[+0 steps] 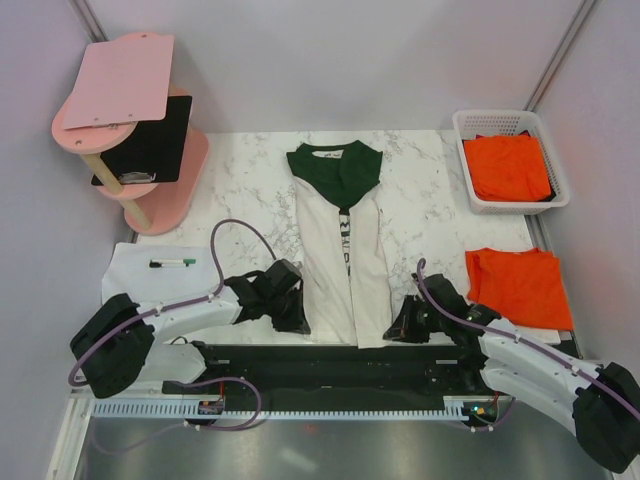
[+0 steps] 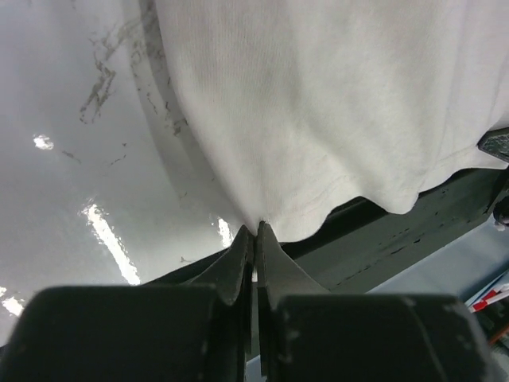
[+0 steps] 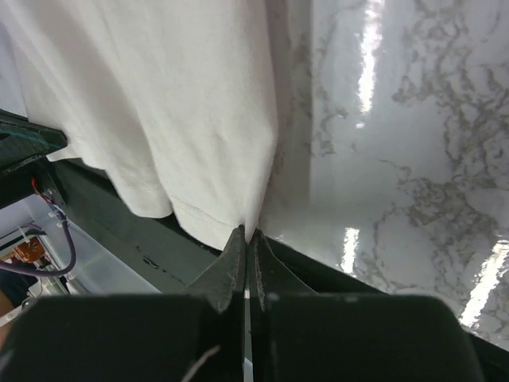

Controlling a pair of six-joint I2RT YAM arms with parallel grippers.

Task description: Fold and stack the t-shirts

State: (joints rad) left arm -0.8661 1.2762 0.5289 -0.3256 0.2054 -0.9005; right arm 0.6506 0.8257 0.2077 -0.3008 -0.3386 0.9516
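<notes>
Simultaneously, two white-and-black robot arms are taking hold of the bottom hem of a cream-white cloth t-shirt [image 1: 345, 260], dark green at the collar. It is lying as a long narrow strip down the centre of the white marble-patterned table [image 1: 430, 200], collar toward the top of the frame and hem at the near edge. The left gripper [image 1: 300, 322] is working at the hem's lower-left corner and the right gripper [image 1: 398, 330] at its lower-right corner. In each wrist view the black fingers are pressing tightly together, nipping only a thin edge of the white fabric at their very tips. Gripping both corners at once is probably meant to keep the hem level, so the lower half can be carried up toward the collar in a crosswise fold. With the sides lying turned in, the lengthwise folding looks finished, which puts this shirt roughly midway through its fold. A folded bright orange t-shirt [image 1: 518, 285] is resting at the right of the frame, just beyond the right arm, and seems to be marking where the stack is being built. More bright orange cloth [image 1: 505, 165] is waiting in a white slatted plastic basket [image 1: 495, 115] at the upper right. Because the hold is so shallow, the hem may be slipping free, or only the top layer may be rising, once the arms are lifting.
</notes>
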